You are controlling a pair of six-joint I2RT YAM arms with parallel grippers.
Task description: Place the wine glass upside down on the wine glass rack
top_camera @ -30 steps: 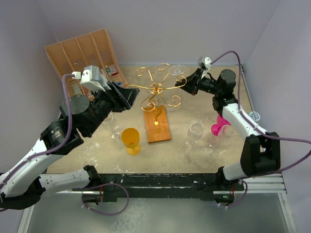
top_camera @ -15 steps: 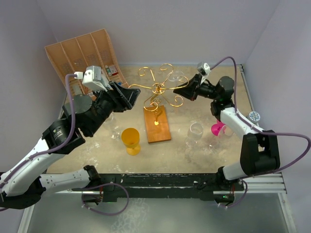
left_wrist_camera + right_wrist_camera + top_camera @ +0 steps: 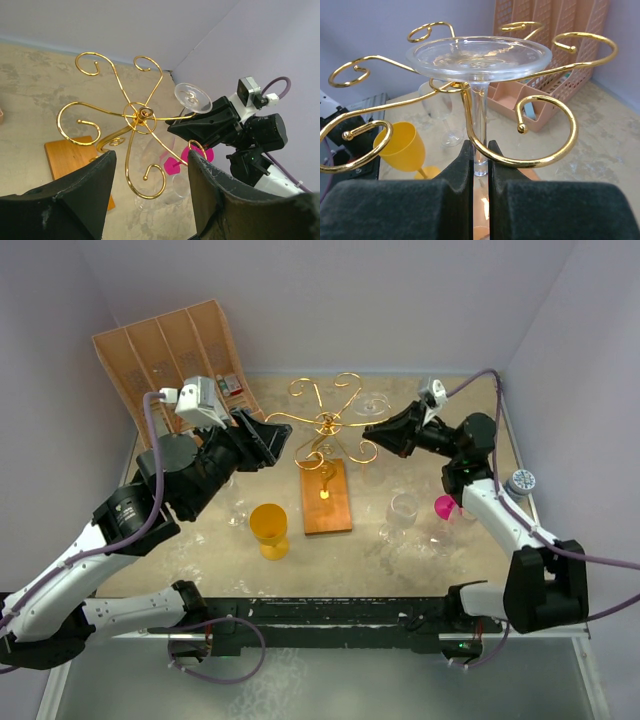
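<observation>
My right gripper (image 3: 480, 150) is shut on the stem of a clear wine glass (image 3: 479, 55), held upside down with its round foot on top. The stem stands right against a curled arm of the gold wine glass rack (image 3: 547, 150). From above, the right gripper (image 3: 375, 431) is at the rack's right side and the glass foot (image 3: 373, 402) is level with the scroll arms (image 3: 325, 423). The rack's wooden base (image 3: 326, 502) lies below. My left gripper (image 3: 270, 440) hovers open just left of the rack, holding nothing. Its wrist view shows the rack hub (image 3: 142, 116) and the glass foot (image 3: 192, 96).
A yellow goblet (image 3: 269, 528) stands left of the wooden base. Clear glasses stand at the left (image 3: 232, 502) and right (image 3: 402, 510), with a pink glass (image 3: 445, 506) beside the right arm. A tan compartmented organiser (image 3: 170, 350) leans at the back left.
My right arm has carried the upside-down glass nearer, up to the rack's right scroll arm. The left gripper has barely moved, still open.
</observation>
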